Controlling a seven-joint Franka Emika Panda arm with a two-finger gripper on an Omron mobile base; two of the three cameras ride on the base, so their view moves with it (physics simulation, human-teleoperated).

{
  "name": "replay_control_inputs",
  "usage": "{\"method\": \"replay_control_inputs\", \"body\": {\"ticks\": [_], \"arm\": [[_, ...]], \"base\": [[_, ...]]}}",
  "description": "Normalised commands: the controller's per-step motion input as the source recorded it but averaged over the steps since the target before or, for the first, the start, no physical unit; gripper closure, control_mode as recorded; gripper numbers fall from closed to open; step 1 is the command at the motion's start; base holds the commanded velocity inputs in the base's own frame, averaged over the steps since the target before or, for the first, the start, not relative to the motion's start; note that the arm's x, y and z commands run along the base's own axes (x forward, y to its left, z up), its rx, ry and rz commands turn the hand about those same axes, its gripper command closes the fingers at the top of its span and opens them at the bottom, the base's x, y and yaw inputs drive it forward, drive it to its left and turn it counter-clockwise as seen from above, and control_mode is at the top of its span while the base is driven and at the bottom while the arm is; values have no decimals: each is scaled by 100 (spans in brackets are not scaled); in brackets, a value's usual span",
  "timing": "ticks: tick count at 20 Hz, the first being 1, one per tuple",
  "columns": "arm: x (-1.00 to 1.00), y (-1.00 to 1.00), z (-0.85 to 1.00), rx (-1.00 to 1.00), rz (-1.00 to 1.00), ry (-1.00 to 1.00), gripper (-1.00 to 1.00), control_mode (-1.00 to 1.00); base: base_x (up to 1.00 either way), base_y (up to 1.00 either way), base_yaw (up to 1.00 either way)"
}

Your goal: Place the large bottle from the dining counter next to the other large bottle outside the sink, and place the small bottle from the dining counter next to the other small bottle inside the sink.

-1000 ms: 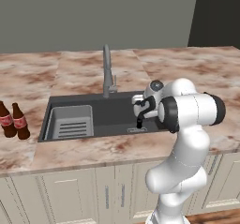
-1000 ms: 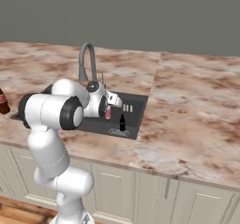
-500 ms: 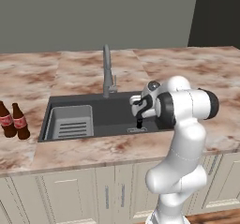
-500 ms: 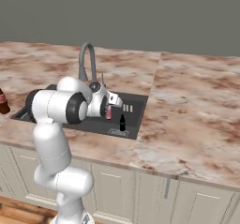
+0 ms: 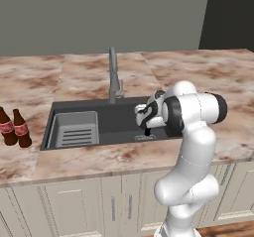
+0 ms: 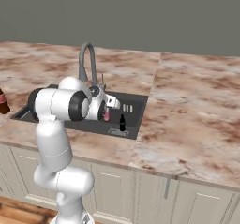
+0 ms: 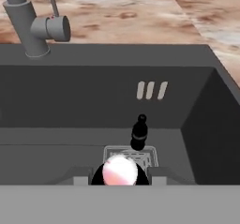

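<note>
My gripper (image 7: 120,176) is shut on a small bottle (image 7: 120,170), whose pink top shows between the fingertips. It hangs low inside the dark grey sink (image 7: 70,92), near the right end. In the base views the gripper (image 5: 144,118) (image 6: 106,111) sits at the end of the bent white arm over the basin (image 5: 99,114). Another small dark bottle (image 7: 139,133) (image 6: 122,123) stands upright on the sink floor just beyond the held one, by the drain. Two large brown bottles (image 5: 7,127) (image 5: 21,128) with red labels stand side by side on the counter left of the sink.
The tall steel faucet (image 5: 114,77) (image 6: 86,61) rises behind the basin. A lighter grey slotted insert (image 5: 74,129) fills the sink's left part. Pinkish-brown marbled counter (image 5: 198,67) surrounds the sink, with pale cabinets (image 5: 74,206) below.
The arm's elbow has shifted slightly. The gripper stays shut on the small bottle at about the same spot inside the sink.
</note>
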Motion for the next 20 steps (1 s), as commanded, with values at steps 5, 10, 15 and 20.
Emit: {"method": "replay_control_inputs", "body": {"ticks": [5,10,15,20], "arm": [[3,3,-18,0,5,-4,100,-100],[1,3,-38,0,9,-1,100,-100],[0,0,-42,0,11,0,100,-100],[0,0,-42,0,11,-3,100,-100]], "base": [[0,0,0],[0,0,0],[0,0,0],[0,0,0]]}}
